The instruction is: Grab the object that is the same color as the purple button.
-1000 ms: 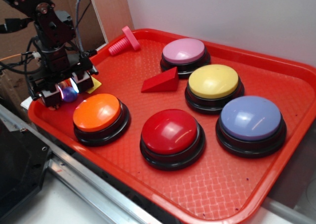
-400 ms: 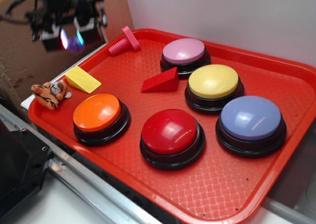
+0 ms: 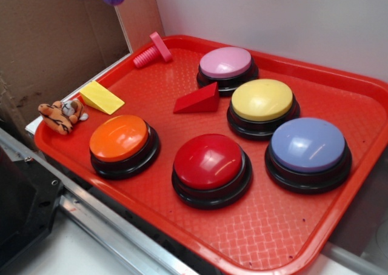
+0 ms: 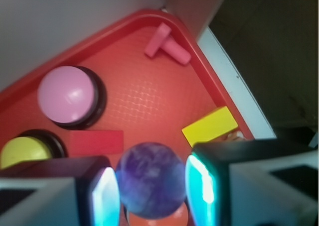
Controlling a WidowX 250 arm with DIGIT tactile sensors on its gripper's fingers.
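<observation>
High above the red tray's (image 3: 364,114) far-left corner, our fingers (image 4: 105,198) sit clamped on the purple ball (image 4: 151,179). The purple button (image 3: 307,145) rests at the tray's right side.

bg: white wall (image 3: 273,14) rear; brown cardboard panel (image 3: 48,51) left; metal rail (image 3: 109,232) front

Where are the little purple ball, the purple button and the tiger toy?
purple ball (image 4: 151,178): wrist view, middle of its face.
purple button (image 3: 307,144): exterior view, top of dome.
tiger toy (image 3: 61,115): exterior view, striped body.
</observation>
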